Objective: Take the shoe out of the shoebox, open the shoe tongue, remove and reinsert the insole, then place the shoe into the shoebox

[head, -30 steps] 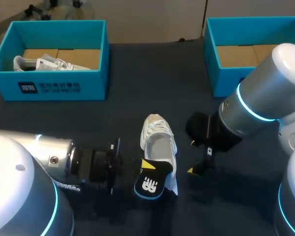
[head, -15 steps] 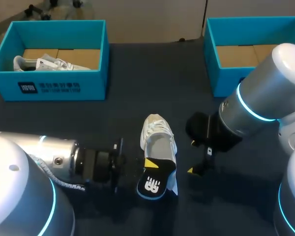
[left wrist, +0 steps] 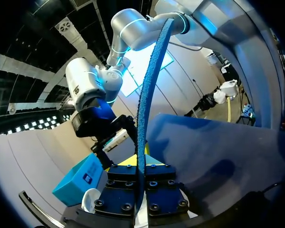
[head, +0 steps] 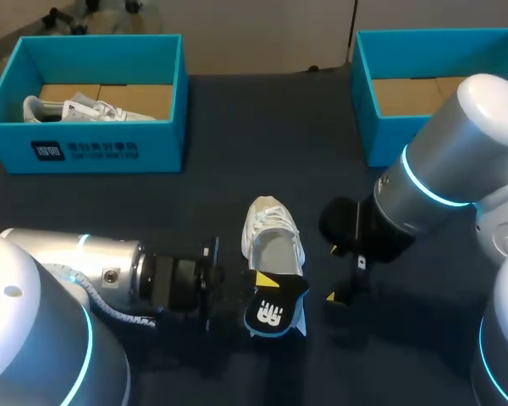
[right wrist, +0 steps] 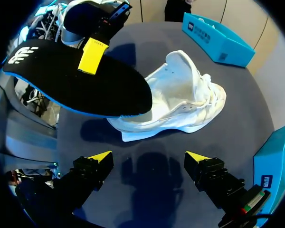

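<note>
Dark table (head: 220,127) carries two open teal cardboard shoeboxes. One box (head: 85,150) is well beyond our left gripper and has another white shoe in it. The other box (head: 381,127) is beyond our right gripper.

The white lace-up sneaker (head: 275,241) is out on the table between the two grippers, just ahead of the left one. Its long axis runs away from us, heel end nearest the left fingers, opening facing up.

The black foam insole with blue edge (head: 271,313) is out of the shoe. It is held above the table, and in the right wrist view one end hangs over the sneaker's heel (right wrist: 180,102).

Left gripper (head: 267,283) is clamped on the insole, one yellow tip on its black face; left wrist view shows the insole (left wrist: 149,95) edge-on between the fingers.

Right gripper (right wrist: 149,159) is spread wide and holds nothing, hovering just beside the sneaker's sole side.

Our read: reinsertion belongs to the left arm, and the insole's long axis has to line up with the shoe's.
</note>
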Controlling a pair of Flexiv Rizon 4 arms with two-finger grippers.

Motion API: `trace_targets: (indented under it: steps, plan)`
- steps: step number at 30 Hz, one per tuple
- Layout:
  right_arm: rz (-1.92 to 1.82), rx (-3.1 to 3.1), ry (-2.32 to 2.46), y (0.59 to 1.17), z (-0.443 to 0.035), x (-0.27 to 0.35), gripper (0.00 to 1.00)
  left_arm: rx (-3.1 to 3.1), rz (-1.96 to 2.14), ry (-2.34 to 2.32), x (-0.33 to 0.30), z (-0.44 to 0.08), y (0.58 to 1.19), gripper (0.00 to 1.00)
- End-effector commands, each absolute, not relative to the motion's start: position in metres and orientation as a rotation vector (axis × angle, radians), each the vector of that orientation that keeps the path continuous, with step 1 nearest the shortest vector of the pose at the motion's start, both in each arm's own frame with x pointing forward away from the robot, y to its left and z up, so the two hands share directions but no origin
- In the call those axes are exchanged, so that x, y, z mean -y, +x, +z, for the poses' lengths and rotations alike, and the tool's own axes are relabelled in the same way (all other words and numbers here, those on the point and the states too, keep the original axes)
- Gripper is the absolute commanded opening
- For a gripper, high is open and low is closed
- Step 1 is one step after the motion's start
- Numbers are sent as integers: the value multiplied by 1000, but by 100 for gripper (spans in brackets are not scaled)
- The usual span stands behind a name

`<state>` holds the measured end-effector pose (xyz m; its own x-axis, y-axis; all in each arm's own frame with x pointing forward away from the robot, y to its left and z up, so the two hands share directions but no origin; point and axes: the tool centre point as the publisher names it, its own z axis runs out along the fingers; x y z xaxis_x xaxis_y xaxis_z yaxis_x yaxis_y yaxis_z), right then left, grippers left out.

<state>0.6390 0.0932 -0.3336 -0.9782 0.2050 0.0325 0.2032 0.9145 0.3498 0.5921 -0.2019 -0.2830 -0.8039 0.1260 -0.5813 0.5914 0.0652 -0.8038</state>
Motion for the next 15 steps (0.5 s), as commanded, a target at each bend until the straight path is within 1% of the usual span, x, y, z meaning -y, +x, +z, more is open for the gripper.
trace_targets:
  steps: [1,15]
  plan:
    - [555,-3072,337,644,-343,-100,100,-1994,-1790,697,204,-287,594,0]
    - [561,-3070,335,644,-345,-101,100,-1999,-1808,707,208,-289,595,0]
